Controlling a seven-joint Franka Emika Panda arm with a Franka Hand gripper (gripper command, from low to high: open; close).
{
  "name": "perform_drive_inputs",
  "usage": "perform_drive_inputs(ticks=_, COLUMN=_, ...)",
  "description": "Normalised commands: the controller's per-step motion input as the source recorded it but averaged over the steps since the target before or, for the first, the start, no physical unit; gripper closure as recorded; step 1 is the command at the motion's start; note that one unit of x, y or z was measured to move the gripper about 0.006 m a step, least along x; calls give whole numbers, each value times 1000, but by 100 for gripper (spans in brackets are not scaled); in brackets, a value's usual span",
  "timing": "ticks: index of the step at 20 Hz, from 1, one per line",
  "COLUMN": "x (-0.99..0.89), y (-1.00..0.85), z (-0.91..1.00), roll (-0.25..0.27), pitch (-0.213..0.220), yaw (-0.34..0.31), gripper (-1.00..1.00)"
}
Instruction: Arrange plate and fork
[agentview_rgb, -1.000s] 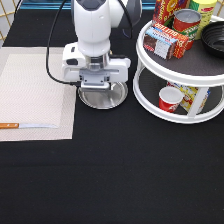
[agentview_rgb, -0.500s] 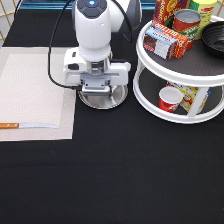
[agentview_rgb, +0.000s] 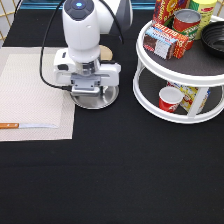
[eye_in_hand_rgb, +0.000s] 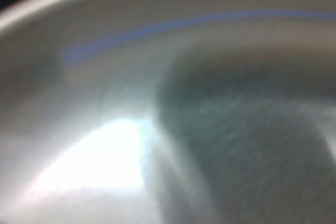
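- While the arm bends low over the middle of the view, the black surface (agentview_rgb: 125, 170) carries everything: a pale placemat (agentview_rgb: 30, 95) out at nine o'clock and a white two-tier stand (agentview_rgb: 180, 75) at two o'clock.
- The stand holds cans, a box and a black bowl on top, with a red cup (agentview_rgb: 169, 98) on its lower shelf; none of these belongs to the job.
- The plate (agentview_rgb: 102, 98) lies flat on the black surface just beside the placemat's right edge, roughly at eleven o'clock from the view's centre, and is not yet on the mat.
- The hand (agentview_rgb: 92, 92) sits directly over the plate's far part, low enough that the wrist view shows nothing but shiny metal (eye_in_hand_rgb: 112, 150); whether its jaws are apart, together or clamped on the rim I cannot tell.
- A tan wooden disc (agentview_rgb: 105, 52) peeks out behind the arm at twelve o'clock.
- A knife (agentview_rgb: 27, 125) with a wooden handle rests along the placemat's lower edge; the fork is not visible.
- Judging the step as sliding the plate left onto the placemat, a thin slippery rim wants a steady, level push.
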Motion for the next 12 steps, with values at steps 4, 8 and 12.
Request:
perform_drive_inputs(ticks=4, x=99, y=-756, z=166, roll=126, pitch=17, yaw=-1, gripper=-100)
perform_drive_inputs(ticks=8, x=204, y=-791, z=216, roll=113, pitch=3, yaw=0, gripper=-100)
perform_drive_inputs(ticks=12, x=255, y=-785, z=219, roll=114, pitch=16, yaw=0, gripper=-100)
